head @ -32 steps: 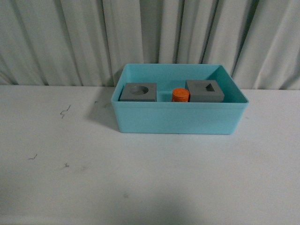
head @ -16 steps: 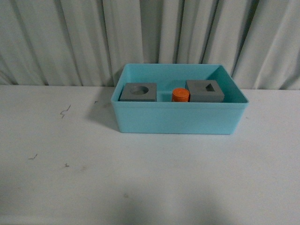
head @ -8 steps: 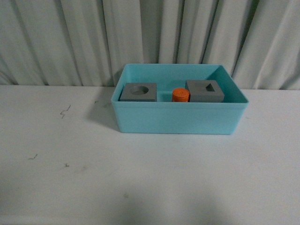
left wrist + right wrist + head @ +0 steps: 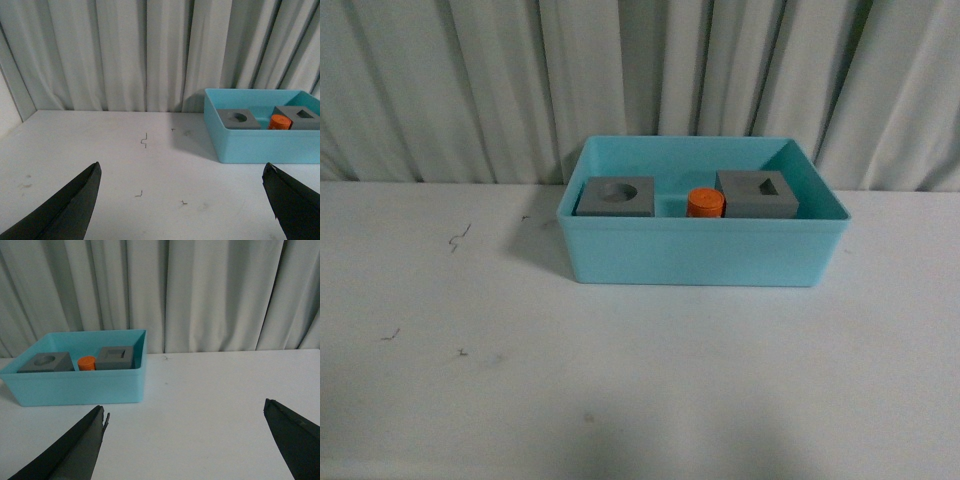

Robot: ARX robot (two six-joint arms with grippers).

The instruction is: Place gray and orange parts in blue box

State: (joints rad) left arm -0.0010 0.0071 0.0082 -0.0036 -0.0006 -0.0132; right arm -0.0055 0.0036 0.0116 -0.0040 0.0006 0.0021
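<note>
With the matte gray cube with a round hole (image 4: 614, 196), the matte gray cube with a triangular hole (image 4: 758, 193) and the small orange cylinder (image 4: 705, 203) between them all inside the light turquoise-blue plastic bin (image 4: 700, 253), placing appears complete and nothing remains but standing clear, the left gripper (image 4: 182, 210) and right gripper (image 4: 185, 447) both spread wide and empty, well back over the scuffed white table (image 4: 620, 380) before gray pleated curtains (image 4: 470, 80).

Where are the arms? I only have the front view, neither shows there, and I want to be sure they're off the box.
Observer: In the left wrist view the left gripper sits back from the blue box, its fingers spread wide with nothing between them.
Operator: And the right one?
Observer: The right gripper is open and empty too, apart from the box, above the white table.
</note>
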